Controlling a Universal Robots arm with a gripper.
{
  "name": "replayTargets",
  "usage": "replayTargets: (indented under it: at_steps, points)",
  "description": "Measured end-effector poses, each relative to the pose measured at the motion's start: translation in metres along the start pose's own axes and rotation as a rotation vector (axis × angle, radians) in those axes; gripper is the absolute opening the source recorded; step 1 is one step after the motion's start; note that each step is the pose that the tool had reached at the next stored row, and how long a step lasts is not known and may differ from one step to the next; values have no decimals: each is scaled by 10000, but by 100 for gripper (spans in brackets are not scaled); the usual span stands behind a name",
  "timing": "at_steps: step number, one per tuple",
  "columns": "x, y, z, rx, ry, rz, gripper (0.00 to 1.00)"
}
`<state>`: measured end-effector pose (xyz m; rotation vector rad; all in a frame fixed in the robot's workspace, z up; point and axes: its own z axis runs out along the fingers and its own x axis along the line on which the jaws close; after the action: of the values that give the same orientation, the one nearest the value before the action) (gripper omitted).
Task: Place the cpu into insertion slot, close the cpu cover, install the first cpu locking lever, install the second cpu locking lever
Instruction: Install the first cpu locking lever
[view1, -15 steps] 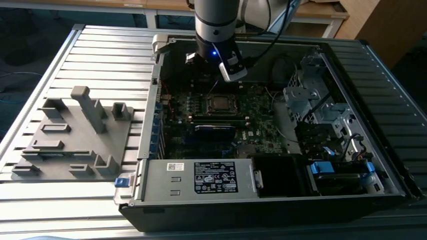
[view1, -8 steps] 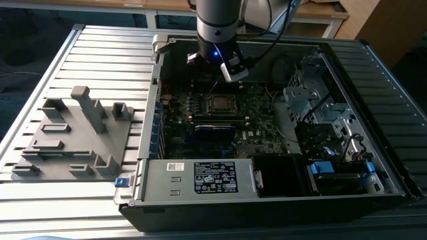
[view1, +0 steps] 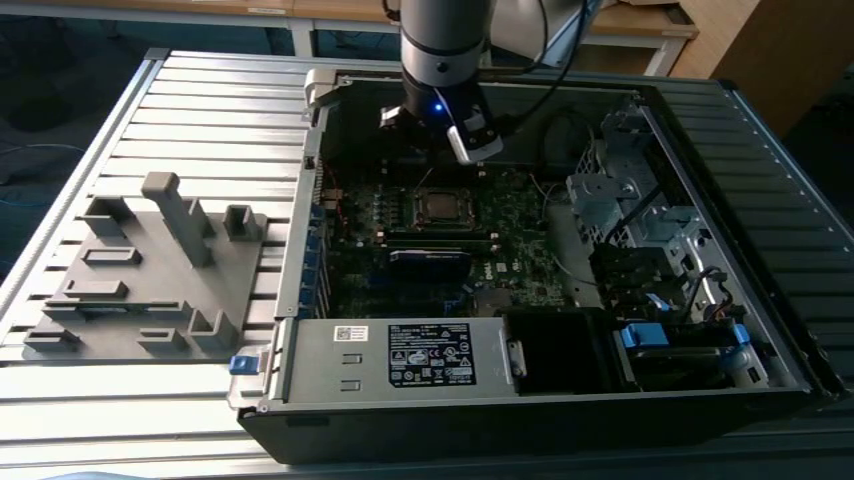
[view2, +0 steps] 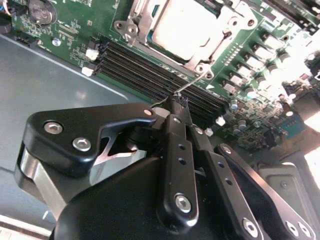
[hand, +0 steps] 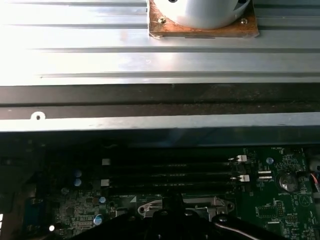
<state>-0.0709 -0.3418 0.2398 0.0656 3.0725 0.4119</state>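
The gripper (view2: 178, 101), pressed together, pinches the thin locking lever (view2: 195, 84) at a corner of the cpu cover (view2: 226, 21), which lies over the cpu (view2: 186, 24).

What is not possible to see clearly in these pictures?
- Second wrist view: the chip is cut off by the picture's edge; the end of the lever is hidden behind the gripper.
- First wrist view: the gripper hides most of the cover.
- Exterior view: the lever is too small.

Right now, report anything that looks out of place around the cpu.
One thin locking lever sticks out from the cpu cover across the memory slots, apparently unlatched, its tip pinched in the gripper.
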Motion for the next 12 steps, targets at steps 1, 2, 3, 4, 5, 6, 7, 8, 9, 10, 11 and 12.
replayTargets:
  at_steps: [1, 2, 3, 4, 5, 6, 7, 8, 9, 10, 11, 12]
  points:
    - [-8, 0, 4, -1, 0, 0, 11]
    - [-14, 0, 7, 0, 1, 0, 11]
    - [-14, 0, 7, 2, 1, 0, 11]
    - [-14, 0, 7, 3, 1, 1, 11]
    - [-14, 0, 7, 4, 1, 1, 11]
    - [-14, 0, 8, 3, 1, 1, 11]
    - [-16, 0, 11, 2, 1, 0, 11]
    - [-19, -1, 15, 0, 0, -2, 11]
    - [-24, -3, 20, 1, 1, -1, 11]
    - [-29, -4, 26, 1, 1, 0, 11]
    - [-33, -5, 29, 2, 2, 0, 11]
    - [-34, -5, 30, 4, 2, 1, 11]
